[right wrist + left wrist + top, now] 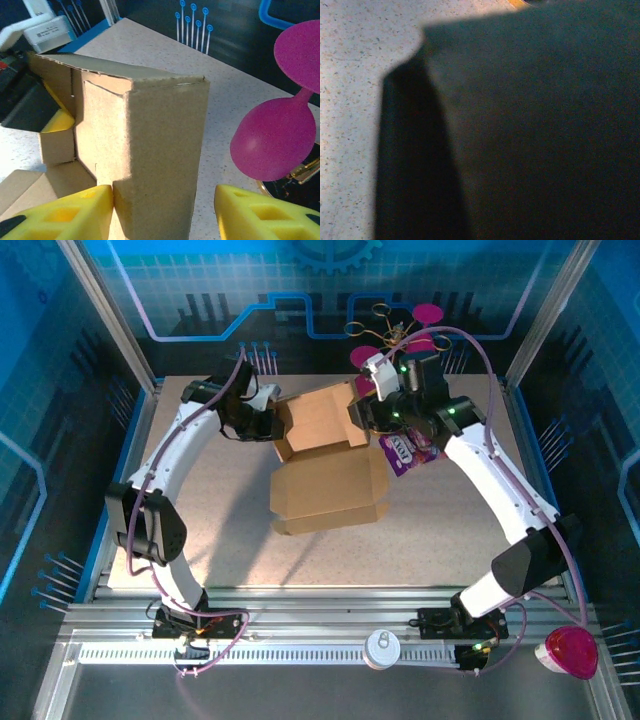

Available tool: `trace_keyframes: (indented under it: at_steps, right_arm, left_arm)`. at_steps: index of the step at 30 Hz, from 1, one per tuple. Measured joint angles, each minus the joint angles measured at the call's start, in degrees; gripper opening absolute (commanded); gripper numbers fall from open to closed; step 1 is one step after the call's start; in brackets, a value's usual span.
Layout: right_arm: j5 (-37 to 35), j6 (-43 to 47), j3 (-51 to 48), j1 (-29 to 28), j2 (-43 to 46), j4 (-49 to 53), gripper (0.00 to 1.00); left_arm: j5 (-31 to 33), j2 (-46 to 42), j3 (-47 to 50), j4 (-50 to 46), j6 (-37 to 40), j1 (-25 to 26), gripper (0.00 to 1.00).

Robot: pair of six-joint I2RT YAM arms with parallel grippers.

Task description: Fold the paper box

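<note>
The paper box (325, 490) is brown cardboard and lies mid-table, its rear tray folded and its front lid open. My left gripper (268, 420) is at that tray's left side wall and shut on it; one yellow finger (57, 122) shows inside the wall. Dark cardboard (535, 125) presses close against the left wrist camera. My right gripper (362, 418) is at the tray's right side. Its jaws are open around the upright side flap (160, 140): the left fingertip (95, 205) touches it, and the right one (250, 210) stands clear.
A purple snack packet (405, 452) lies under the right wrist, beside the box's right edge. Magenta balloon-shaped decorations (272, 140) stand at the back right, close to the right gripper. A white round cap (382, 648) and a pink dome (570, 652) sit on the near rail.
</note>
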State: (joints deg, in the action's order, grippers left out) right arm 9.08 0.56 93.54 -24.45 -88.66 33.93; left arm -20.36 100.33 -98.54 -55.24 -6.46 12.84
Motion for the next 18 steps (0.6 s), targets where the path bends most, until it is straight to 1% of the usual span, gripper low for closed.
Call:
trace_keyframes:
  at_steps: [3,8,9,15,18]
  right_arm:
    - [-3.5,0.5,0.9,-1.0,-0.8,0.8,0.50]
    - [-9.6,0.6,2.9,-2.3,-2.6,2.0,0.50]
    - [-10.8,0.6,3.3,-2.6,-3.1,2.3,0.48]
    - [-16.0,0.5,4.1,-4.3,-5.8,3.1,0.32]
    - [-17.8,0.3,5.1,-4.8,-6.4,3.8,0.19]
  left_arm:
    - [0.7,0.0,-0.1,-0.3,-0.1,0.3,0.00]
    - [1.5,0.0,-1.2,-1.0,-0.7,1.0,0.00]
    - [1.5,0.0,-1.6,-1.1,-0.7,1.3,0.00]
    - [2.6,0.0,-2.7,-1.9,-0.7,2.6,0.00]
    - [3.3,0.0,-2.9,-2.1,-0.9,2.5,0.00]
